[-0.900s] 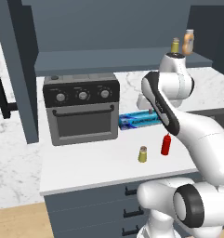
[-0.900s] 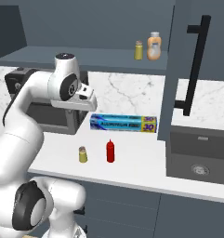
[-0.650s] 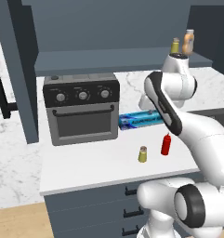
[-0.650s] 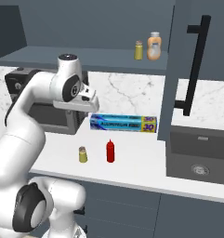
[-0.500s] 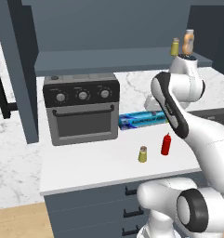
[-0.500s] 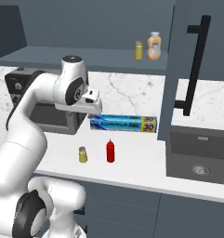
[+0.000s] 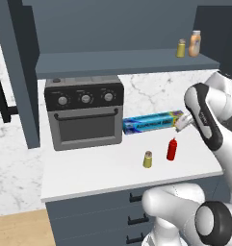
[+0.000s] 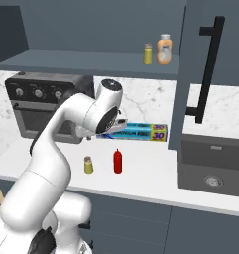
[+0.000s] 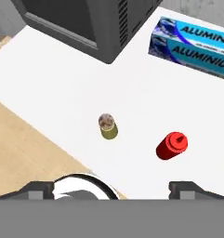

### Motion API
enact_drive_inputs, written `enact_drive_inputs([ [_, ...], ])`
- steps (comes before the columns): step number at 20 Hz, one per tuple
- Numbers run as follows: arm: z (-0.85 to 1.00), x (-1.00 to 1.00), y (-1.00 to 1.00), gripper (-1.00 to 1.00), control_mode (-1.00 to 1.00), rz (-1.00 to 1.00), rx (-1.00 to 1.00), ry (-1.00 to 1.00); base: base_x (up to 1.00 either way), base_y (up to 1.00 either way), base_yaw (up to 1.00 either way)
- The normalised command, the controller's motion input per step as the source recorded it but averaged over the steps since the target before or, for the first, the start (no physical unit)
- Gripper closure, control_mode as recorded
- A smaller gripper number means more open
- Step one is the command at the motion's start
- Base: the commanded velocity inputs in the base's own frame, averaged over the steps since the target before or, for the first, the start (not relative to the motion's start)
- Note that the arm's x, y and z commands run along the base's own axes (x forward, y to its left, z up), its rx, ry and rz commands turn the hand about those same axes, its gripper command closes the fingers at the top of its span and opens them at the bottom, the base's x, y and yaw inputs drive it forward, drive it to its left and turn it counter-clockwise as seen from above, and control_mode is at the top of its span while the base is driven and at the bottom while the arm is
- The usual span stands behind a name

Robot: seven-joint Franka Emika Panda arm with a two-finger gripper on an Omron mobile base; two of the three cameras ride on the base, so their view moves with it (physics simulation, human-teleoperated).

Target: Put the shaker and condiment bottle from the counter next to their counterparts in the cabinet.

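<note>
The small yellow-olive shaker (image 7: 148, 159) (image 8: 88, 165) (image 9: 107, 126) stands on the white counter (image 7: 88, 163), with the red condiment bottle (image 7: 171, 149) (image 8: 118, 161) (image 9: 172, 146) just to its right. My gripper (image 7: 181, 124) (image 8: 122, 123) (image 9: 112, 188) hangs open above them and holds nothing; its fingertips (image 9: 36, 188) stand wide apart. In the cabinet (image 7: 117, 62) (image 8: 86, 62) above stand the counterparts, a yellow shaker (image 7: 181, 48) (image 8: 148, 53) and a tan-orange bottle (image 7: 195, 43) (image 8: 163, 49).
A blue aluminium foil box (image 7: 153, 122) (image 8: 141, 132) (image 9: 192, 42) lies behind the two bottles. A dark toaster oven (image 7: 83, 113) (image 8: 44, 101) fills the counter's left. A sink (image 8: 210, 168) and a tall cabinet with a black handle (image 8: 208, 69) lie to the right.
The arm has swung right and lower over the counter, bringing the hand above the shaker and red bottle. The things on the counter and shelf have not moved.
</note>
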Motion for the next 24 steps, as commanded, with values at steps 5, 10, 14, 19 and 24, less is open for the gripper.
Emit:
enact_drive_inputs([
  [5, -0.21, -0.26, -0.50, -1.00, -1.00, 0.45, 0.19, -0.12, 0.00, 0.00, 0.00],
  [10, -0.32, -0.02, -0.53, -1.00, -1.00, 0.20, 0.28, -0.04, 0.00, 0.00, 0.00],
  [14, -0.42, 0.08, -0.34, -1.00, -1.00, 0.19, 0.21, -0.07, 0.00, 0.00, 0.00],
  [19, -0.60, 0.25, -0.04, -1.00, -1.00, 0.15, 0.20, -0.11, 0.00, 0.00, 0.00],
  [24, -0.38, 0.39, 0.03, -1.00, -1.00, 0.07, 0.14, -0.08, 0.00, 0.00, 0.00],
])
